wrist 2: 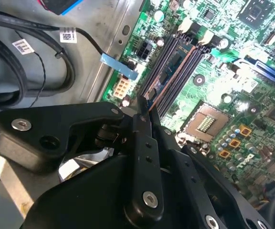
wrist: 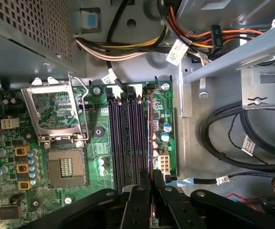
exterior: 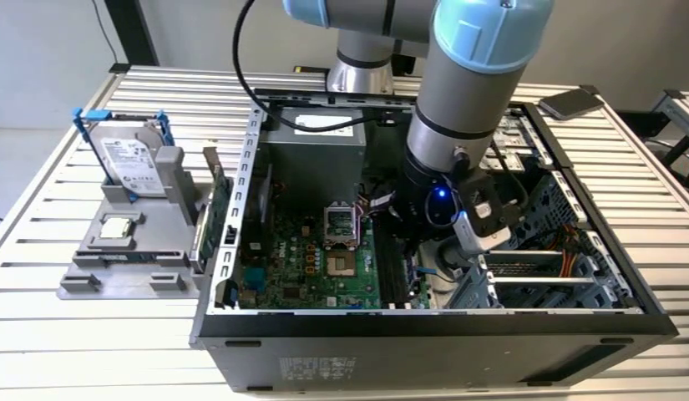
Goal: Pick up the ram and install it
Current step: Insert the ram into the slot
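Computer case (exterior: 433,338) open on worktop (exterior: 88,351); motherboard (wrist: 97,114) inside; my tool (wrist: 150,180) clamps narrow on the ram (wrist: 150,133), edge-on along the outermost of the memory slots (wrist: 123,138), beside the board's edge; seated or not, I cannot tell.

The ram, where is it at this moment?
In the first wrist view the ram stands on edge in the gripper, at the side of the memory slots nearest the white connector.

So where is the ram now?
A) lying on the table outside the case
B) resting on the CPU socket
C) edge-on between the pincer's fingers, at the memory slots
C: in the first wrist view the ram runs edge-on out of the pincer along the memory slots.
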### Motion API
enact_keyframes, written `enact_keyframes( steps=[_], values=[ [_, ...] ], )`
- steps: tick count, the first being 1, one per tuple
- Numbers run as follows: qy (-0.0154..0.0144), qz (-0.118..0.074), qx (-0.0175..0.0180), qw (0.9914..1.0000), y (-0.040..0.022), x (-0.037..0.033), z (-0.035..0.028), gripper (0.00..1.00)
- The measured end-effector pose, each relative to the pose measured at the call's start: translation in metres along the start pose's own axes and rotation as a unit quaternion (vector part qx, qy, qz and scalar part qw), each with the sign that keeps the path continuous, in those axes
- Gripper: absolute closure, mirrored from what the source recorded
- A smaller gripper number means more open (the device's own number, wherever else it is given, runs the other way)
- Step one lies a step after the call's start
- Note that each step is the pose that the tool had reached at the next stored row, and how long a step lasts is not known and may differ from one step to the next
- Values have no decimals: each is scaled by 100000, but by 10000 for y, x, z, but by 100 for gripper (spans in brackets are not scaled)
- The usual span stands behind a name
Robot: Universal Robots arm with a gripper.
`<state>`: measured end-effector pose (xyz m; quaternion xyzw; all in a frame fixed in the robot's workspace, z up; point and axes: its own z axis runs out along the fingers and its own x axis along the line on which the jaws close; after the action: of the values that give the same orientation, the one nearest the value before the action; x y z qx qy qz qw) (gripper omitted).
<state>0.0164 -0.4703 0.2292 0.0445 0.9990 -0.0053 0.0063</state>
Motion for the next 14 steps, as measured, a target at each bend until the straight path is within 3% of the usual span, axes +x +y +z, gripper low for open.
enact_keyframes(
  steps=[6,14],
  values=[
    [2,40,0,100000,-9,1,107,100],
    [-1,46,-15,100000,-30,-1,165,100]
  ],
)
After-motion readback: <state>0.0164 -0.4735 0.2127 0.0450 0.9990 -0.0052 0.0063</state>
